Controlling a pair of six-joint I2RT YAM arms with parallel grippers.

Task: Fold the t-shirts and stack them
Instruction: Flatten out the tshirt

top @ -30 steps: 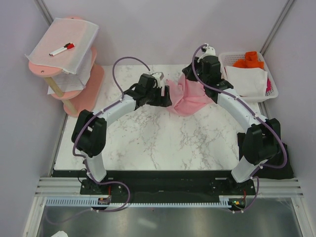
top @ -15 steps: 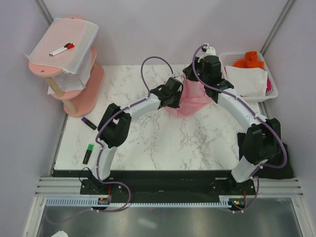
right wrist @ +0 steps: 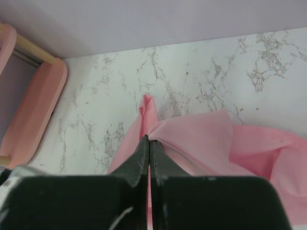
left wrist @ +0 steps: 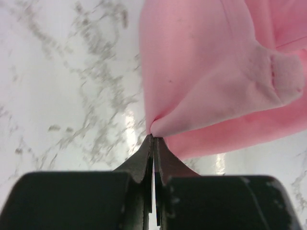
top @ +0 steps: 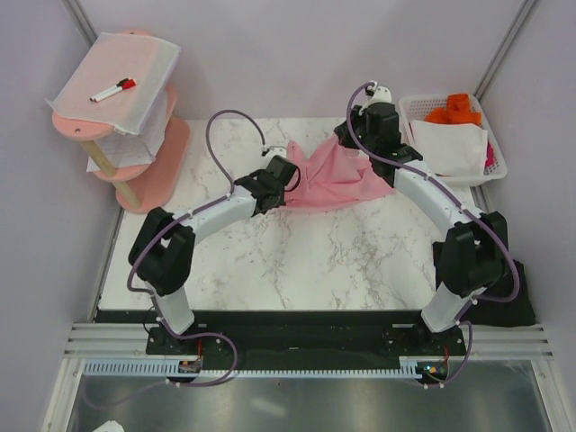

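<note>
Pink t-shirt (top: 333, 175) spans left pincer (left wrist: 153, 139) and right pincer (right wrist: 148, 140), both clamped on it; basket (top: 493, 164) near, shelf (top: 169, 151) well apart.

The t-shirt (top: 333, 175) is on the table (top: 297, 261) near its far edge, right of the middle, between the left gripper (left wrist: 153, 138) at its left end and the right gripper (right wrist: 149, 139) at its far side. A basket (top: 498, 155) with cloths (top: 450, 144) in it stands at the far right corner. A shelf rack (top: 135, 171) stands at the far left corner, with a sheet (top: 135, 58) on top and a marker (top: 113, 89) on the sheet.
</note>
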